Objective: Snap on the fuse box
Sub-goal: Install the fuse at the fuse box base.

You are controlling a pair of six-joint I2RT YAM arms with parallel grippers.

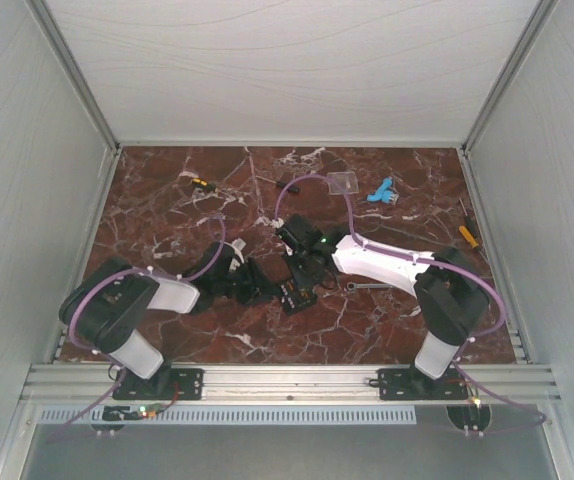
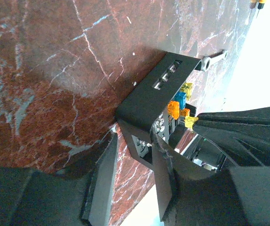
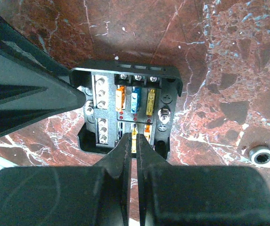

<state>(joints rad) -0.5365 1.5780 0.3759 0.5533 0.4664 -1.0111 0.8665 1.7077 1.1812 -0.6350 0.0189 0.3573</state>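
**Right gripper [image 3: 134,141] at the fuse row; left gripper [image 2: 134,143] bracketing the box**

Right gripper fills the bottom of the right wrist view. Its fingers are drawn almost together, and a small yellow blade fuse [image 2: 190,121] sits in the slit between the tips, apparently pinched.

Just beyond the tips, the small black square plastic fuse box [image 3: 128,106] lies face up on the red marble worktop [image 3: 219,56], near the middle between the two arms. Orange, blue and yellow fuses are seated in its upper row.

Left gripper is spread, one finger on each side of the box's end. One finger meets the side wall. A strip of marble shows beside the other, so the box looks braced, not clamped.

The flat clear plastic square plate [image 1: 342,182] lies well apart, toward the far edge.

Risks, as judged:
- Box is unclamped, so off-centre downward push could slide or tip it.
- Fuse blades may miss the slot and bend if the fuse is tilted.
- Fingertips may knock neighbouring fuses.
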